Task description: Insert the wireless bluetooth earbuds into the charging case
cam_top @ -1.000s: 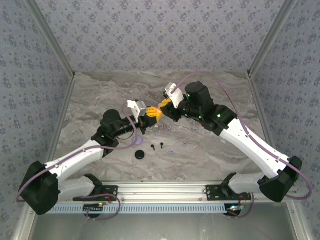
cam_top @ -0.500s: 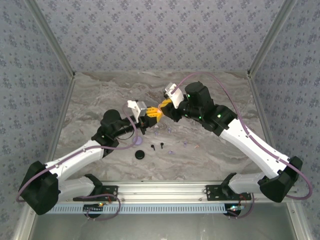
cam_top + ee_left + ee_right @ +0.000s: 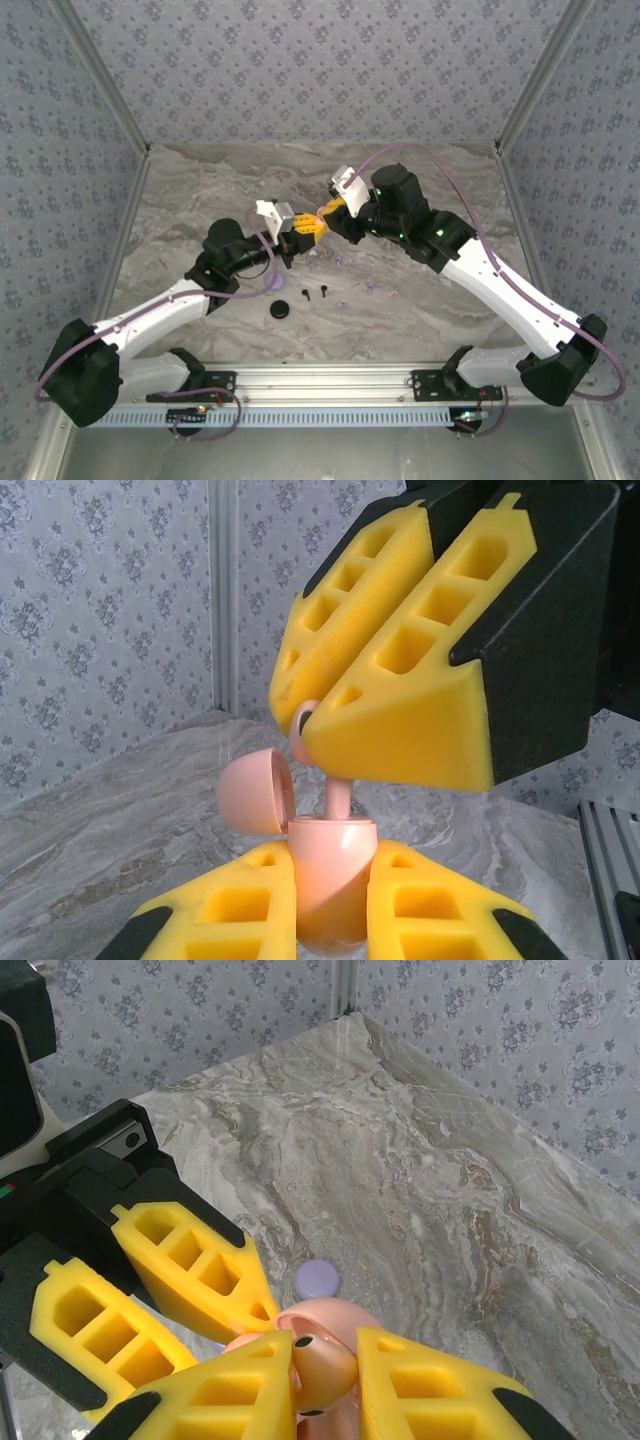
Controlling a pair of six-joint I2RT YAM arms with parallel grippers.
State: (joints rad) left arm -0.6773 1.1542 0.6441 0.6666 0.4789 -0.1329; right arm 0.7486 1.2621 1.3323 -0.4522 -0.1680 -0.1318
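In the left wrist view my left gripper (image 3: pixel 330 885) is shut on the upright pale pink charging case (image 3: pixel 330 865), whose round lid (image 3: pixel 255 792) hangs open to the left. Right above it, the right gripper's yellow fingers (image 3: pixel 400 650) pinch a pale pink earbud, its stem (image 3: pixel 338 798) reaching down into the case's open top. In the right wrist view my right gripper (image 3: pixel 325 1370) is shut on that earbud (image 3: pixel 322 1372), with the open lid (image 3: pixel 340 1318) just behind. From above, the two grippers (image 3: pixel 305 234) (image 3: pixel 331 211) meet over mid-table.
On the marble table (image 3: pixel 420 320) below lie a black disc (image 3: pixel 280 308), two small black earbuds (image 3: pixel 318 294), a lilac disc (image 3: pixel 276 284) and lilac earbuds (image 3: pixel 343 303) (image 3: pixel 372 290). Patterned walls close off the left, right and back.
Hardly anything: the right arm has shifted by a trace, and both grips are as they were.
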